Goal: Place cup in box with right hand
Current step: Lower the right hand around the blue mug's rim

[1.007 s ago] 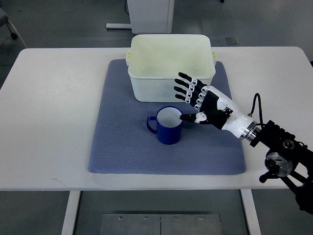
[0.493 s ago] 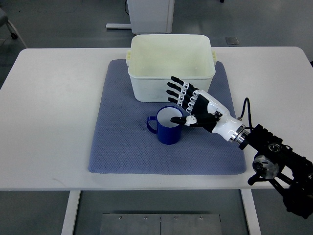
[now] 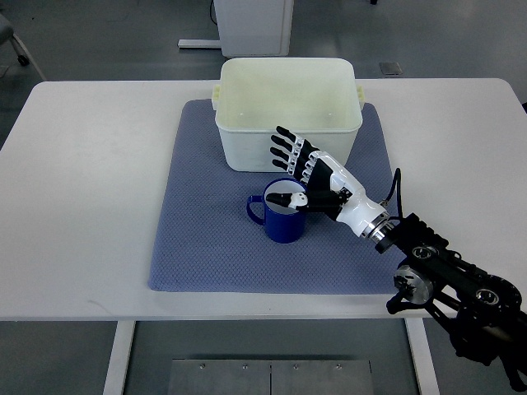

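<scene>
Right hand [image 3: 309, 177], black/white w/ fingers spread, holds nothing; thumb tip over mouth of dark blue handled cup [image 3: 279, 216], centre frame on grey-blue woven mat [image 3: 206, 239]. Cream rectangular plastic box [image 3: 288, 111] just above cup, upper centre, white table [image 3: 90, 189].

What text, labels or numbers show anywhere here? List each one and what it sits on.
None can be read. The cup, box, mat and table are all blank, and the right hand shows no markings.
</scene>
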### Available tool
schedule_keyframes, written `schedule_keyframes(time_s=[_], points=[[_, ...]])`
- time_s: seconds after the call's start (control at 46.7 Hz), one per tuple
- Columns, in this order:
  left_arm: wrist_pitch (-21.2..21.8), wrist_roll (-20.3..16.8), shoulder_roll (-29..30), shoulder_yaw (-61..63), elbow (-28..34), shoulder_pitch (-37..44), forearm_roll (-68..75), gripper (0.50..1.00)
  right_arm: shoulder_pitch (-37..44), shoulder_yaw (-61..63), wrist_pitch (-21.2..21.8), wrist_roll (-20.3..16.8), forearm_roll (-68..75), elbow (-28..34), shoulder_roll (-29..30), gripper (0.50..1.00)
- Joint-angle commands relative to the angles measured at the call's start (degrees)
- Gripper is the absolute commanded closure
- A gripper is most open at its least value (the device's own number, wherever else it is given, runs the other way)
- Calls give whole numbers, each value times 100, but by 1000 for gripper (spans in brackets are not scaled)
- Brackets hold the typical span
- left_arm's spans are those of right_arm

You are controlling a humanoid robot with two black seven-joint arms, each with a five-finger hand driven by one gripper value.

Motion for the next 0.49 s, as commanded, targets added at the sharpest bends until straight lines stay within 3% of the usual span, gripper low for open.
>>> schedule_keyframes(time_s=[0.0, 0.471], points=[[0, 0, 0, -3, 0, 1, 1, 500, 48, -194, -151, 212, 1, -90, 20, 500], [0, 0, 0, -3, 0, 1, 1, 500, 145, -669, -406, 766, 1, -451, 21, 500]])
